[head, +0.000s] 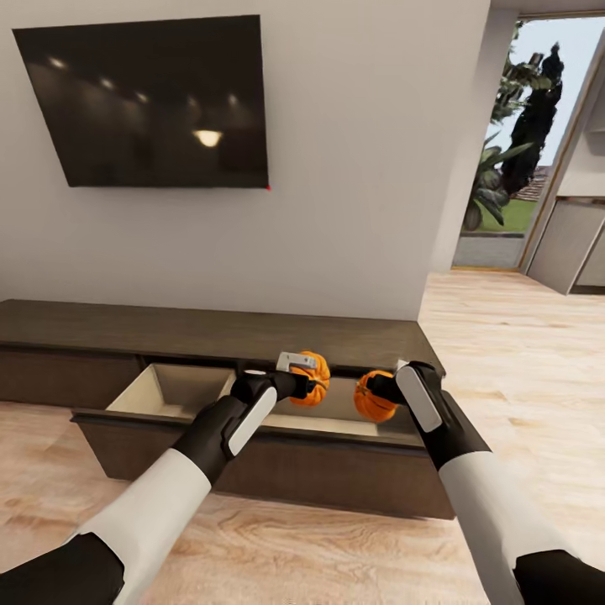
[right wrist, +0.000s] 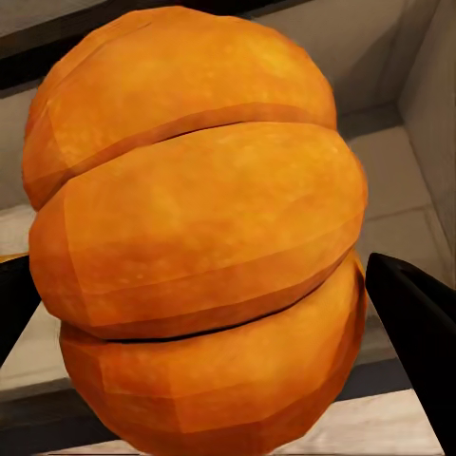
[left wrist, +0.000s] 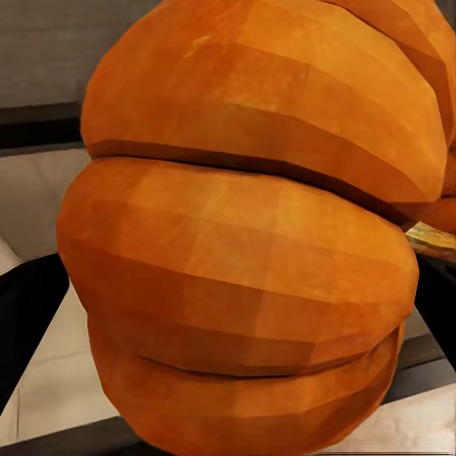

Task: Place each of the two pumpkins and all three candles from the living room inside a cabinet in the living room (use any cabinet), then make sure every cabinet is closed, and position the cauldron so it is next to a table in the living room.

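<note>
each gripper, left and right, is clamped on a pumpkin; you lower both into the open cabinet drawer before releasing.

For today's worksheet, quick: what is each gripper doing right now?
Left gripper: closed on a pumpkin.
Right gripper: closed on the other pumpkin.

a living room of a home, rendered in a simulator. on the plain white wall, a large flat black television screen. under it, a long low dark brown wooden tv console with one wide drawer pulled open, pale beige inside. below, a light wooden plank floor. at the far right, a tall glass opening to a garden with green plants, grass and a dark tree.
</note>
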